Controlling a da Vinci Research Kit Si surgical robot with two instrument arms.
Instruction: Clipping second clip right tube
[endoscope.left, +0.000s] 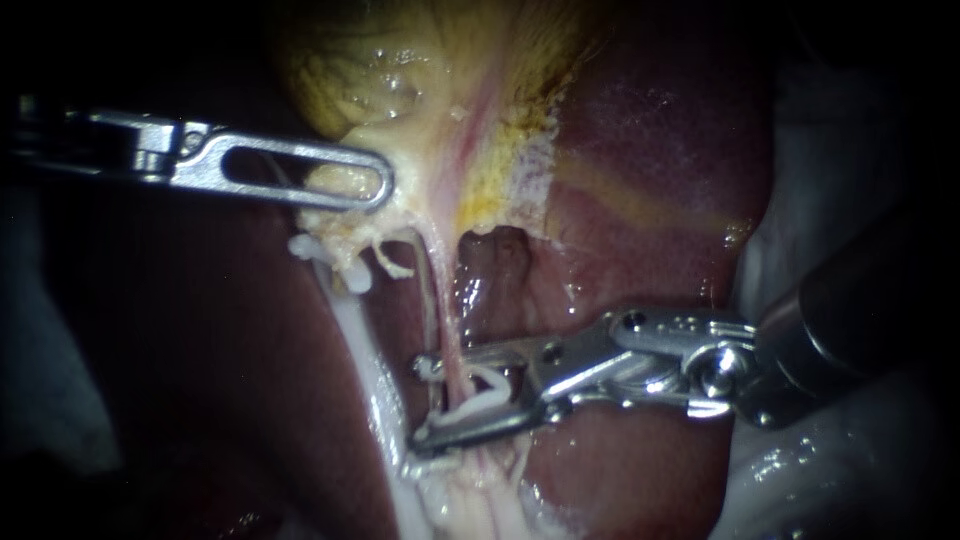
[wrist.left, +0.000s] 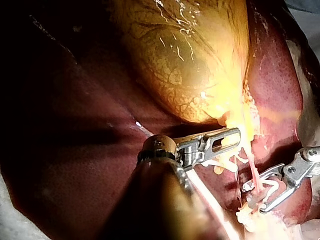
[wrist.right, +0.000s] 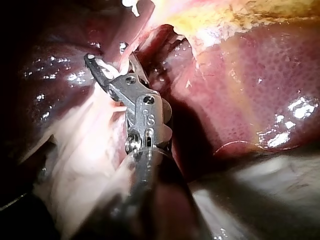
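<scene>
Against dark red liver (endoscope.left: 650, 150), holding tension with the left instrument (endoscope.left: 378, 186) clamped on the lower end of the gallbladder (endoscope.left: 420, 90), and seating the right instrument (endoscope.left: 425, 402), gripping an open white clip (endoscope.left: 482, 394) astride the thin pink right tube (endoscope.left: 447, 320), squarely and fully across before squeezing it closed.

The left instrument (endoscope.left: 380, 185) and right instrument (endoscope.left: 425, 402) are bright polished metal. The clip (endoscope.left: 487, 385) looks like smooth white plastic. The liver (endoscope.left: 660, 130) is wet and glossy, the gallbladder (endoscope.left: 380, 70) slick and veined.

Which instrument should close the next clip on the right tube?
The right instrument: its jaws hold a white clip astride the right tube, while the left instrument is busy gripping the gallbladder.
</scene>
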